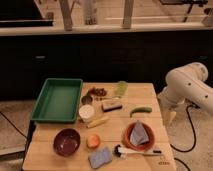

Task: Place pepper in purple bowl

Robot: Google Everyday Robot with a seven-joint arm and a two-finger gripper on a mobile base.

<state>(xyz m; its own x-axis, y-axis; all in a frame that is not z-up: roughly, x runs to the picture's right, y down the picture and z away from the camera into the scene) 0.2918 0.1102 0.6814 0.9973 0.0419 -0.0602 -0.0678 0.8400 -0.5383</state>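
Note:
The pepper (141, 110), slim, curved and green, lies on the wooden table (55, 160) right of centre. The purple bowl (66, 141) stands empty near the front left. My gripper (170, 118) hangs pointing down off the table's right edge, at the end of the white arm (187, 87). It is to the right of the pepper and apart from it, and far from the purple bowl. Nothing shows in it.
A green tray (57, 100) sits at the back left. An orange bowl with grey cloth (138, 136) stands front right, with a brush (135, 151) before it. A white cup (86, 113), yellow corn-like item (98, 122), orange fruit (93, 141) and blue sponge (100, 157) lie between pepper and purple bowl.

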